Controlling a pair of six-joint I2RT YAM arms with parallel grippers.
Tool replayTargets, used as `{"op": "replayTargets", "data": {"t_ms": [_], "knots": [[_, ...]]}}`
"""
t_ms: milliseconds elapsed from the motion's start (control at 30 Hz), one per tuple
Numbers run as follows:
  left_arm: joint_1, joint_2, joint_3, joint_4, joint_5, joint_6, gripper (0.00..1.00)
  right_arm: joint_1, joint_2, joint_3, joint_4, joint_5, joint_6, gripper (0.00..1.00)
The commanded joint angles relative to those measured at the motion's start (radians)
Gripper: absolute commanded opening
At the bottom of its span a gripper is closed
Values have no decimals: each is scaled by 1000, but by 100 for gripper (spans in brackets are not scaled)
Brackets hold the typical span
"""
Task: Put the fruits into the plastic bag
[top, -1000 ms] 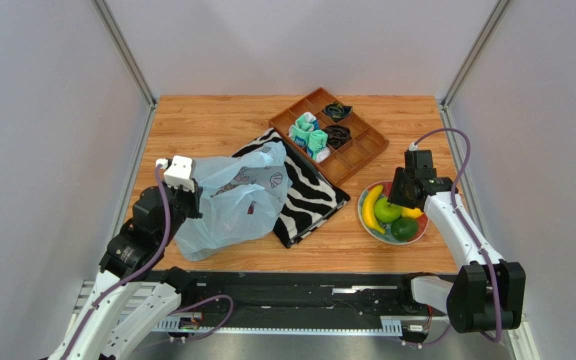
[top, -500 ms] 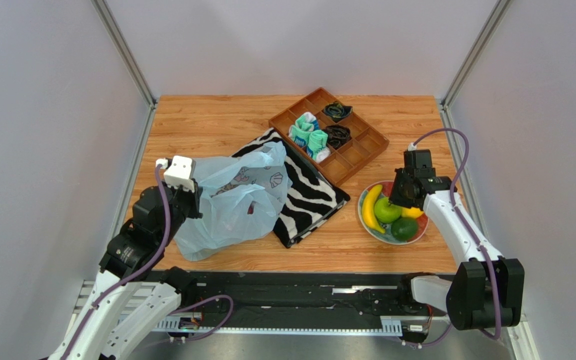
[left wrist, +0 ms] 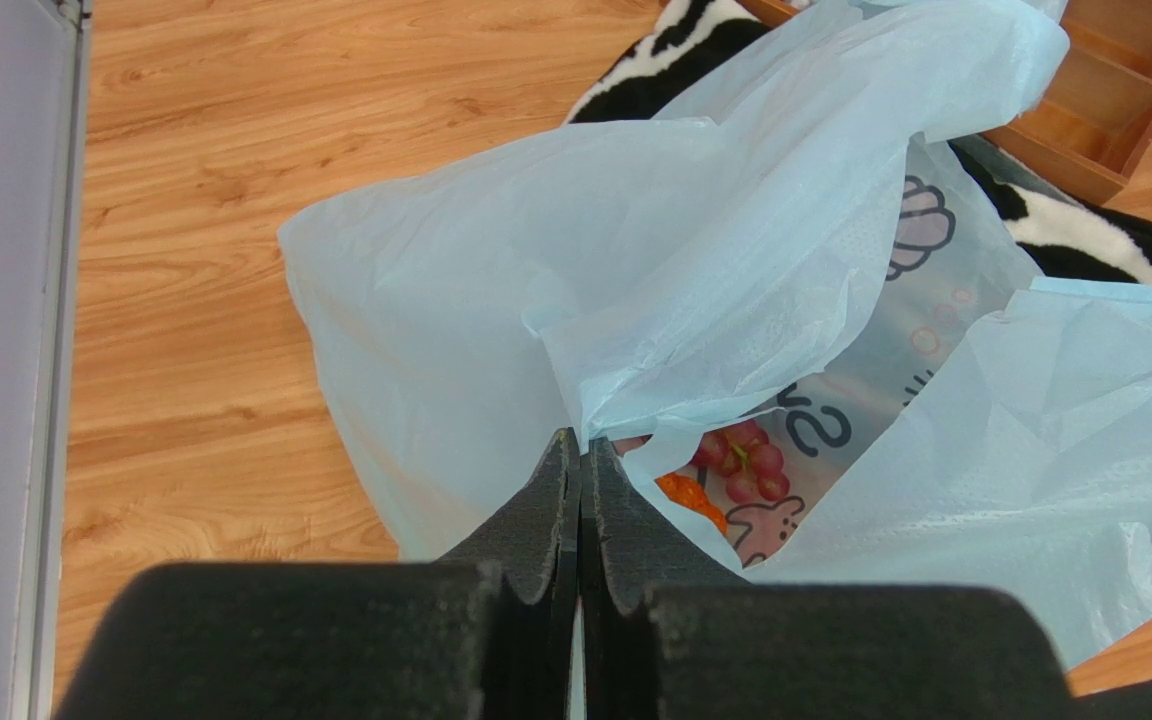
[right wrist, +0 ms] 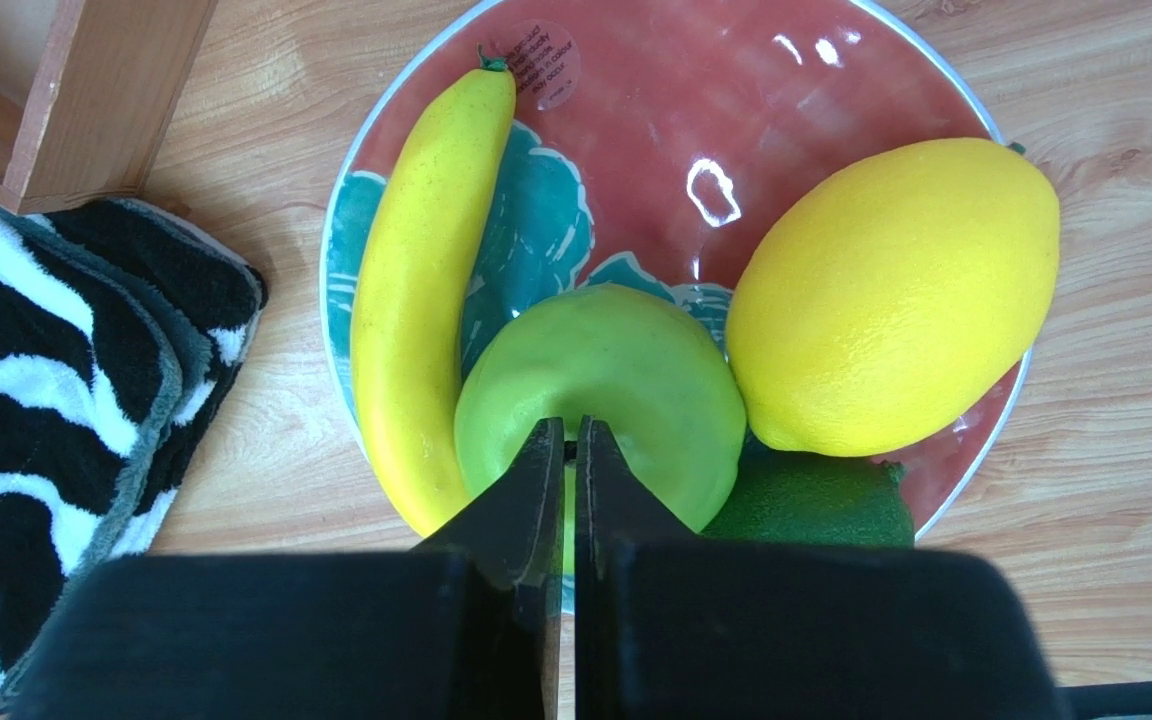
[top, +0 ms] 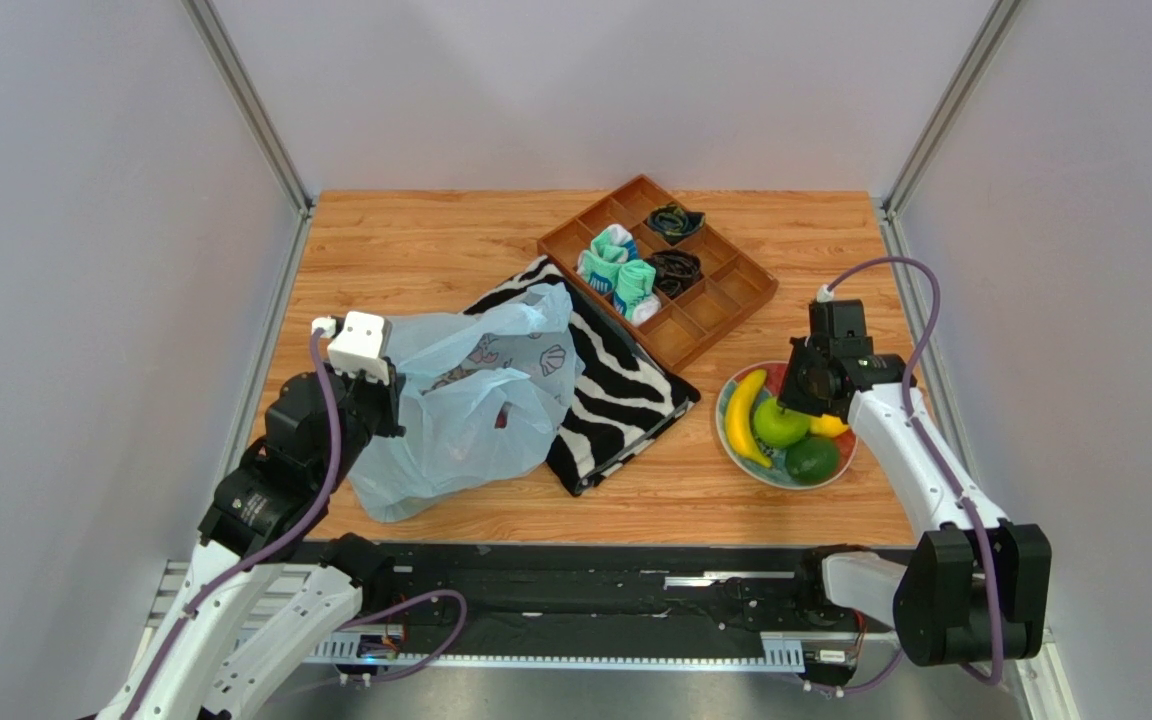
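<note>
Plastic bag at near left, mouth edge pinched in left gripper; grape bunch inside. Right gripper fingers pressed together over green apple, 1 of 4 fruits on plate. Judged: apple pick pending, jaws must open first. Wooden table, grey walls beyond.

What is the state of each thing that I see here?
plastic bag: mouth open, rim pinched
left gripper: shut on the bag's rim
right gripper: shut, above the green apple
grape bunch: inside the bag
banana: on the plate
lemon: on the plate
green apple: on the plate
dark green fruit: on the plate
</note>
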Motion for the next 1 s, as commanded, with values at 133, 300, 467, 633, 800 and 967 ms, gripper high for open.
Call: {"op": "replayTargets", "data": {"t_ms": [133, 300, 467, 633, 800, 967], "knots": [[-1, -2, 6, 10, -5, 10, 0, -1, -105, 54, 0, -40, 10, 0], [-1, -2, 6, 10, -5, 10, 0, -2, -158, 82, -6, -78, 15, 0], [-1, -2, 6, 14, 0, 10, 0, 19, -239, 96, 52, -158, 47, 0], [-1, 1, 6, 15, 6, 11, 0, 133, -274, 79, 242, -280, 138, 0], [-1, 2, 6, 18, 12, 11, 0, 378, -143, 138, 336, -218, 146, 0], [-1, 1, 5, 15, 13, 11, 0, 522, 9, 249, 422, -216, 140, 0]]}}
